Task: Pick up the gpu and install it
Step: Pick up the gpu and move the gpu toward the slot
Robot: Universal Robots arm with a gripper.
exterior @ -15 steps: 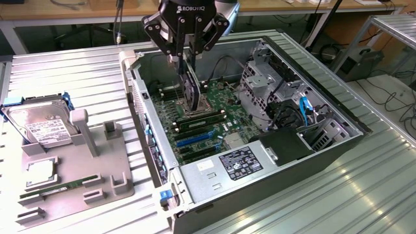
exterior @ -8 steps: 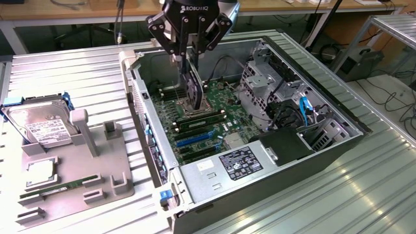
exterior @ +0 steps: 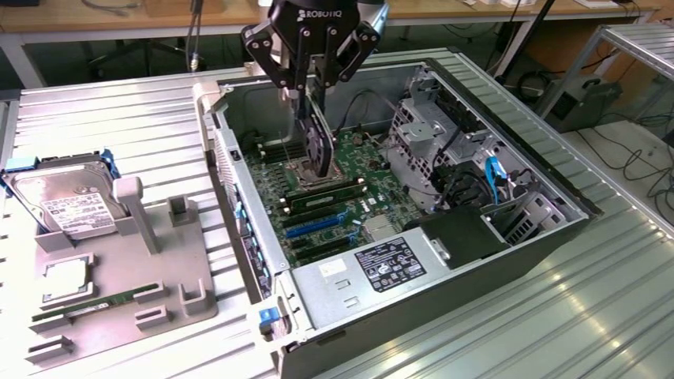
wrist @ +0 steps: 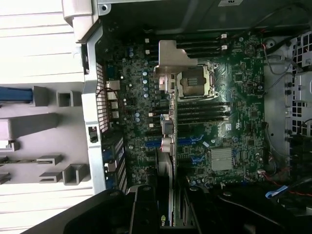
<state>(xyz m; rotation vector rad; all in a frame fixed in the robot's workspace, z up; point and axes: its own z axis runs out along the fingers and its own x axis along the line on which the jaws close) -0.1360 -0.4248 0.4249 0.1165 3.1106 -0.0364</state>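
Observation:
The gpu [exterior: 319, 146] hangs on edge above the open computer case, a dark card reaching down from my gripper [exterior: 312, 79] toward the green motherboard [exterior: 337, 209]. My gripper is shut on the gpu's upper edge. In the wrist view the gpu [wrist: 166, 146] appears edge-on between my fingers [wrist: 146, 212], its silver end bracket [wrist: 171, 61] over the area next to the processor socket [wrist: 195, 80]. The blue expansion slots [exterior: 316, 229] lie below and nearer the exterior view's front than the card.
The case's walls [exterior: 226, 158] surround the board, with a drive cage [exterior: 432, 134] and cables on the exterior view's right and a power supply [exterior: 390, 264] in front. A grey fixture [exterior: 137, 268] at the exterior view's left holds a hard drive [exterior: 63, 205] and a memory stick [exterior: 90, 308].

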